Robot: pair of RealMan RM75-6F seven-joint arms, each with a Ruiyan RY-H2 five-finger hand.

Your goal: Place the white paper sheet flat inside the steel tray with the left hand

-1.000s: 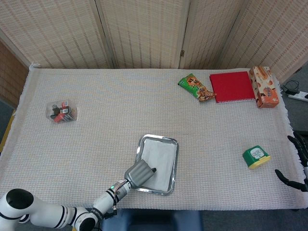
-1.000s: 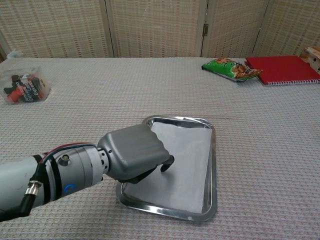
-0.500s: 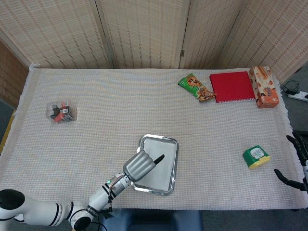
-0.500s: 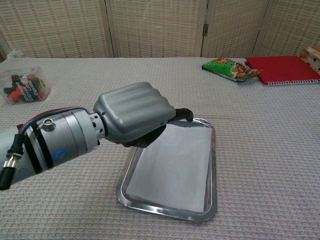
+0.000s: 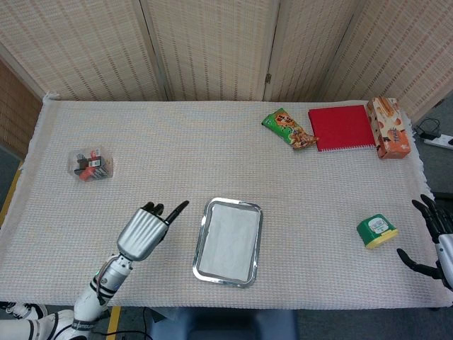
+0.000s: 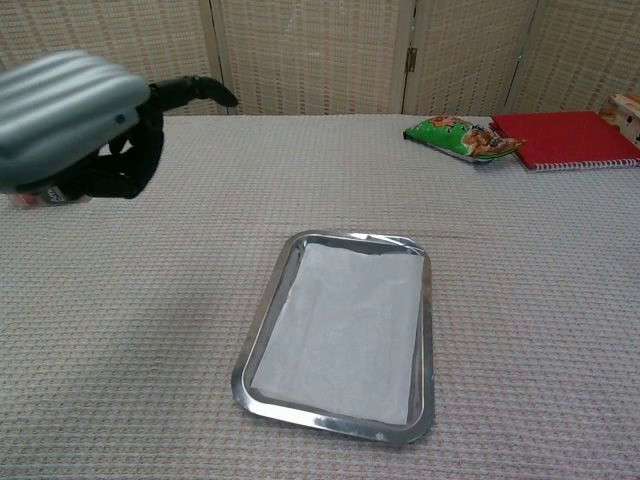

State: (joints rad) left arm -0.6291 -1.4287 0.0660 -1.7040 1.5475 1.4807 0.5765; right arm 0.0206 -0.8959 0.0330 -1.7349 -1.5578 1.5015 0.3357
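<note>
Paper (image 5: 230, 240) lies flat inside the tray (image 5: 200, 261), which sits near the front edge of the table (image 5: 212, 156), and the sheet covers most of the tray's floor with only the steel rim showing around it; in the chest view the paper (image 6: 350, 330) looks smooth, with its far edge slightly lifted against the tray (image 6: 340, 428) wall. The left hand (image 5: 144, 230) is beside the tray on its left, apart from it and raised above the cloth, touching nothing. It holds nothing: one dark finger points out toward the tray while the others are curled in against the palm, as the chest view also shows, where the left hand (image 6: 80, 125) fills the upper left corner. At the right edge of the table the right hand (image 5: 433, 237) shows only in part, its dark fingers spread apart and empty, clear of everything. Just to its left a green tub (image 5: 376, 231) with a yellow base rests on the cloth. Further back on the left a clear box (image 5: 91, 164) of small red and black items stands alone, well away from the tray. Toward the far right a green snack bag (image 5: 288, 129) lies just beside a red notebook (image 5: 342, 127), and an orange carton (image 5: 388, 127) lies against the notebook's right side. Woven screens (image 5: 212, 46) stand behind the table.
</note>
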